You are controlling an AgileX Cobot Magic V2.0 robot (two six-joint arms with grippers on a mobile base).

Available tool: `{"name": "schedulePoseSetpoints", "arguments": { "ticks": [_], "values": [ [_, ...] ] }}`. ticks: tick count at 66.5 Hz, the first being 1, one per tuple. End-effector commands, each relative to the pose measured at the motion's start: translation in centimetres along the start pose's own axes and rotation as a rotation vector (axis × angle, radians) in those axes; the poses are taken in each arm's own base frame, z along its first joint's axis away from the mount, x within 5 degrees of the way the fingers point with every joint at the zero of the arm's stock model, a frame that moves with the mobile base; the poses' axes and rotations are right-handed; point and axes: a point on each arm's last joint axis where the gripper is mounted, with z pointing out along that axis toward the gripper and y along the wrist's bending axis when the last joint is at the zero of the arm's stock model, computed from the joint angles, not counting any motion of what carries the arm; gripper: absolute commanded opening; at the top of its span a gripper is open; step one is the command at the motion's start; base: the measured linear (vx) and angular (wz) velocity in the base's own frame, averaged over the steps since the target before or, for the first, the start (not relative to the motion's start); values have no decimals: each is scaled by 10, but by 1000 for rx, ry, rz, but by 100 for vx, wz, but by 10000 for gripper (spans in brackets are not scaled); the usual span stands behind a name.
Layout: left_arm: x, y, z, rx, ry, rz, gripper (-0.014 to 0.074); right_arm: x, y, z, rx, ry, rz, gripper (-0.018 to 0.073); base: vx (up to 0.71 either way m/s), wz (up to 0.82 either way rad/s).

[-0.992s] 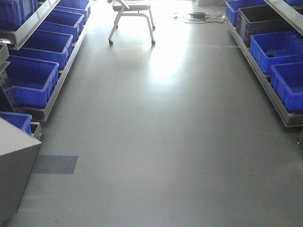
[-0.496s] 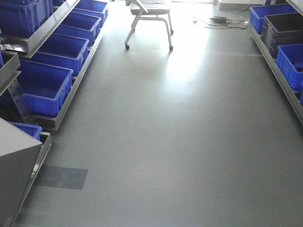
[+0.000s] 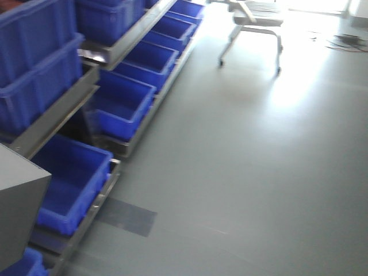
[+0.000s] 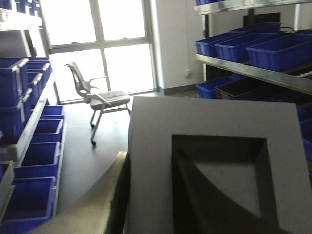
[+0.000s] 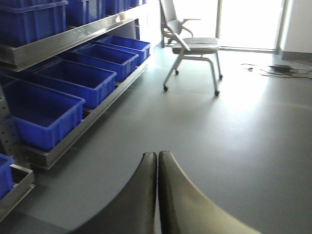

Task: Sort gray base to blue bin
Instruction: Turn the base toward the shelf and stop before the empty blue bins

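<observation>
Close before my left wrist, my left pincer [image 4: 148, 158] grips the gray base [image 4: 214, 122] by one wall of its recess. My right pincer [image 5: 157, 163] is pressed together, empty. On the left, blue bins [image 3: 118, 125] fill the rack [image 3: 57, 115].

Blue bins [image 3: 123, 109] are ranged in rows on a metal rack [image 3: 57, 117]. Gray floor [image 3: 241, 172] is spread to the rack's right, and a white chair [image 3: 259, 16] is seen beyond its far end.
</observation>
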Motion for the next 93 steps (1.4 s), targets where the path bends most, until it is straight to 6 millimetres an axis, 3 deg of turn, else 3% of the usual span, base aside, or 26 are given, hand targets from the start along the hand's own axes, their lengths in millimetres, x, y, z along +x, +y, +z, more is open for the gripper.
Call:
{"name": "schedulePoseSetpoints", "arguments": {
  "ticks": [1, 93],
  "values": [
    [-19, 0, -3, 5, -132, -11, 20, -5, 0, 1, 3, -53, -16, -5, 18, 71],
    [-19, 0, -3, 5, -132, -11, 20, -5, 0, 1, 3, -53, -16, -5, 17, 72]
  ]
}}
